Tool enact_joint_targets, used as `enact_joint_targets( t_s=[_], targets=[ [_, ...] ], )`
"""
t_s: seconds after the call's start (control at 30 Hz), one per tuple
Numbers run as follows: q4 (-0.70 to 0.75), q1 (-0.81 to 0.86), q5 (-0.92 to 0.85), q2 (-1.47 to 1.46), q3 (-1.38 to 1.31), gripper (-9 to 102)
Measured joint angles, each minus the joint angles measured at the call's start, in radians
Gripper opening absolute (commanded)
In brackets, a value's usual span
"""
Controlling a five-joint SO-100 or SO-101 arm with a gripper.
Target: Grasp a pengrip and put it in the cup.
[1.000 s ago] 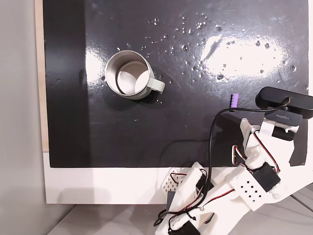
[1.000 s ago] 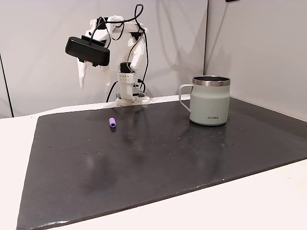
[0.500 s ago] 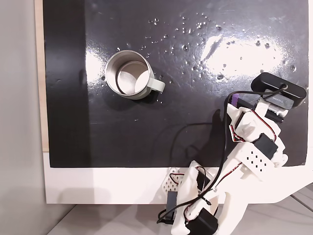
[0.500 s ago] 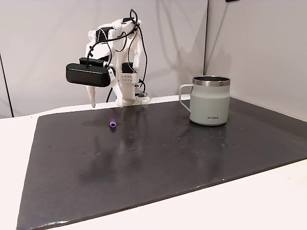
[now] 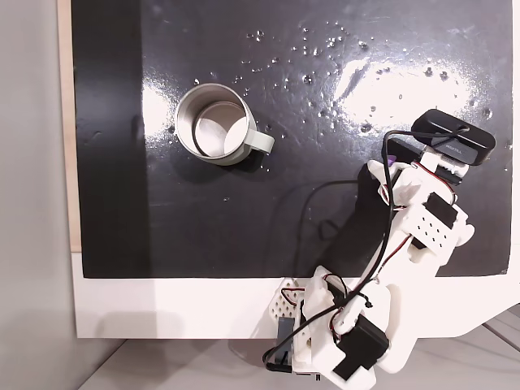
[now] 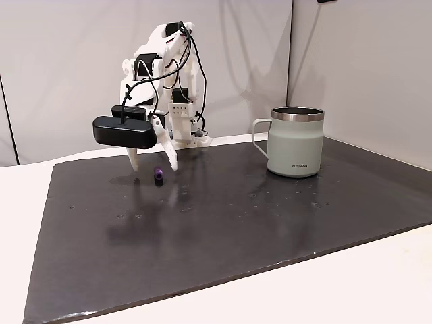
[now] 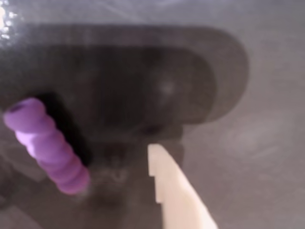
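Note:
The pengrip (image 6: 158, 176), a short purple ribbed tube, lies on the black mat (image 6: 223, 229) at the far left in a fixed view. My gripper (image 6: 154, 168) is open and low over the mat, one white finger on each side of the pengrip without touching it. In the wrist view the pengrip (image 7: 45, 145) lies at the left and one white fingertip (image 7: 174, 191) rises from the bottom edge, a gap between them. From above, the arm covers most of the pengrip (image 5: 392, 161). The metal cup (image 5: 215, 124) stands upright and empty, well away from the gripper.
A black oblong camera module (image 6: 124, 131) rides on the wrist just above the fingers. The arm's base (image 6: 183, 138) stands at the mat's far edge. A white tabletop (image 6: 351, 283) borders the mat. Between pengrip and cup (image 6: 295, 142) the mat is bare apart from water droplets.
The arm has swung down and forward. The gripper dropped from well above the mat to just over it, and its open fingers now stand on either side of the pengrip.

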Motion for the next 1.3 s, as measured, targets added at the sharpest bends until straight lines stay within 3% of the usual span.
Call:
enact_joint_targets(
  t_s=[0.4, 0.77, 1.07, 1.3],
  targets=[
    [-0.005, -0.055, 0.038, -0.031, 0.0, 4],
    [-0.021, -0.055, 0.094, -0.072, -0.041, 0],
    [0.373, -0.173, 0.354, -0.074, -0.36, 0],
    [0.615, -0.359, 0.522, 0.078, -0.426, 0]
  ],
)
